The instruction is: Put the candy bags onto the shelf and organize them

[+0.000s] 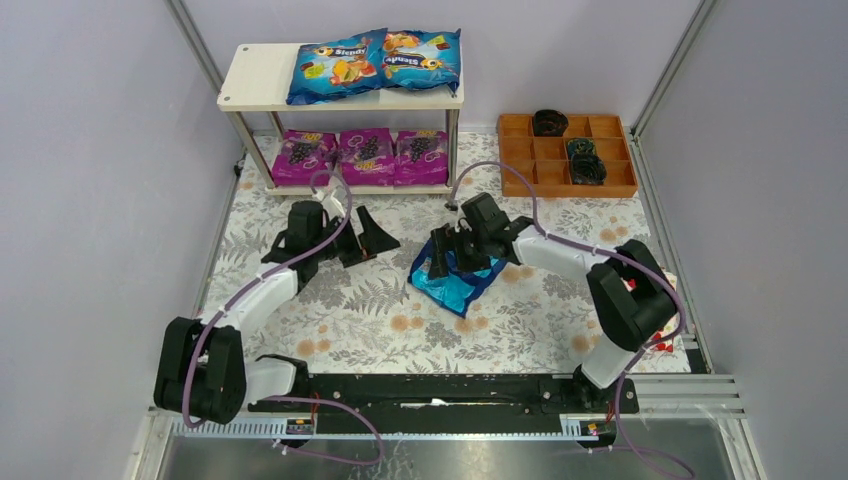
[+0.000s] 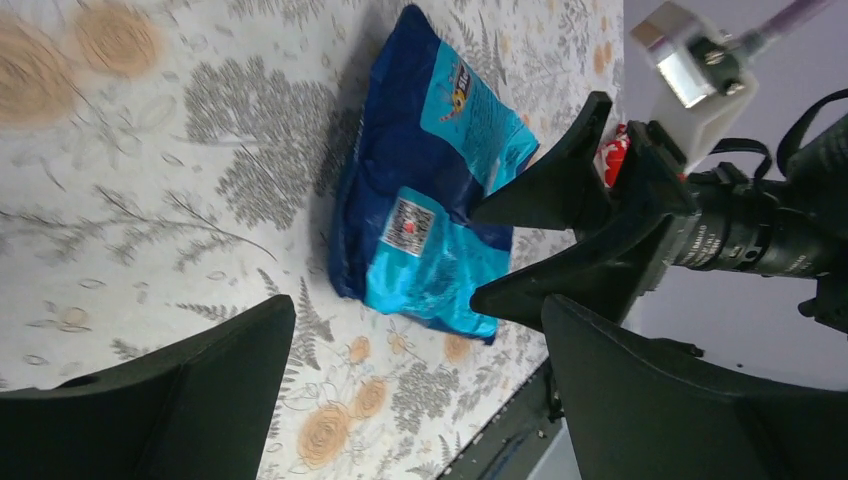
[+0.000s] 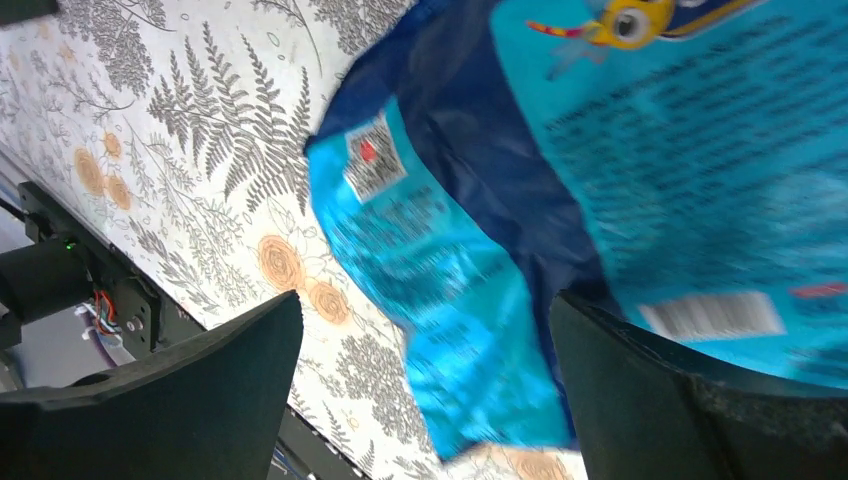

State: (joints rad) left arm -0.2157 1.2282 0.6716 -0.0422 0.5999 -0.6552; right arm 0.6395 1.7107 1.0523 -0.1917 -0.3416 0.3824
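Observation:
The shelf [image 1: 262,78] stands at the back left. Two blue candy bags [image 1: 338,66] [image 1: 422,56] lie side by side on its top board. Three purple candy bags [image 1: 302,156] [image 1: 368,156] [image 1: 421,155] fill its lower board. A third blue bag [image 1: 458,290] [image 2: 420,190] [image 3: 470,300] lies back side up on the floral table. My right gripper [image 1: 450,258] [image 2: 472,255] [image 3: 425,400] hangs open just over this bag. My left gripper [image 1: 365,245] [image 2: 420,400] is open and empty, left of the bag.
An orange compartment tray [image 1: 520,150] with black items sits at the back right. Something red and white [image 1: 657,345] shows by the right arm's base. Grey walls close in both sides. The black base rail [image 1: 440,390] runs along the near edge.

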